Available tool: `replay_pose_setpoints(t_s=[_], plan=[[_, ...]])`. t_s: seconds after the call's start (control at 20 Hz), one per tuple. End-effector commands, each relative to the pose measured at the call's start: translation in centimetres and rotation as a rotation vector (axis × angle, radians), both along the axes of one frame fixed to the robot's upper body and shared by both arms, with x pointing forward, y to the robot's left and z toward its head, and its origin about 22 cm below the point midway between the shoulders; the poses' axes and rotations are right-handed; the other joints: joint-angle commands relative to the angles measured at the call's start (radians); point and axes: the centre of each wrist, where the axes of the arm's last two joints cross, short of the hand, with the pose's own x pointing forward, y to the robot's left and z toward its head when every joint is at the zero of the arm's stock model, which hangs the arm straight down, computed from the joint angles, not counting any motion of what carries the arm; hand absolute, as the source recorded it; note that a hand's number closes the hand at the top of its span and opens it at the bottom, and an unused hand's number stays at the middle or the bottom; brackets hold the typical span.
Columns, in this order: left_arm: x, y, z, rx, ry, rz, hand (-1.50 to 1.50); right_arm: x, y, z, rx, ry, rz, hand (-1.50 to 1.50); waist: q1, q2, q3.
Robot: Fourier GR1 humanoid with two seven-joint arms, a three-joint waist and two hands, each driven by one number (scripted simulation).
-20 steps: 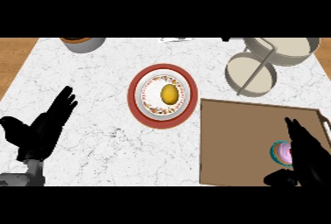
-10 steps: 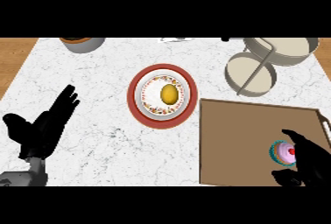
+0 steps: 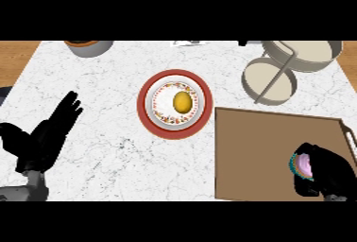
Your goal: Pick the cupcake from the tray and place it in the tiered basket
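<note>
On the brown tray (image 3: 265,151) at the lower right sits the cupcake (image 3: 302,165), of which a teal wrapper edge and a pink top show. My right hand (image 3: 329,172) covers most of it from the right, with its fingers curled round it. The tiered basket (image 3: 286,71), beige with two round tiers and a post, stands at the top right beyond the tray. My left hand (image 3: 43,137) rests open at the lower left, fingers straight and pointing up, with nothing in it.
A red-rimmed plate (image 3: 174,104) holding a yellow oval food item lies in the middle of the marble counter (image 3: 105,85). A grey pot (image 3: 89,46) stands at the top left edge. Wooden floor shows beyond the counter's left and right edges.
My right hand has drawn lower over the cupcake and its fingers have curled round it, hiding more of it. The left hand has barely moved.
</note>
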Motion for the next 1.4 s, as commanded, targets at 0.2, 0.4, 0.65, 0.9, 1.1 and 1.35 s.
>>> replay_pose_setpoints(t_s=[0.2, 0.4, 0.65, 0.9, 1.1, 1.35], plan=[[0.0, -0.8, -0.9, -0.008, 0.013, -0.001, 0.00, 0.0, -3.8, -0.1, -0.093, -0.115, 0.102, 1.50, -0.002, 0.006, 0.011], [0.1, -0.3, 0.1, 0.004, -0.010, 0.000, 0.00, 1.3, -14.1, 4.8, -0.126, -0.156, 0.215, 1.50, 0.006, 0.014, 0.019], [1.0, -0.3, 0.4, -0.003, -0.017, 0.026, 0.00, 2.0, -19.5, 8.2, -0.086, -0.418, 0.286, 1.50, -0.004, 0.016, 0.022], [0.1, -0.1, 0.0, -0.007, 0.005, -0.011, 0.00, 3.2, -21.8, 10.8, 0.198, -0.762, 0.321, 1.50, 0.010, 0.007, 0.019], [-0.2, -0.2, -1.1, 0.006, -0.007, -0.009, 0.00, 2.5, -25.7, 14.7, 0.311, -0.892, 0.421, 1.50, 0.010, 0.011, 0.014], [0.0, -2.1, -0.5, 0.008, -0.008, -0.018, 0.00, 3.6, -27.6, 16.4, 0.406, -0.836, 0.497, 1.50, 0.020, 0.010, 0.012]])
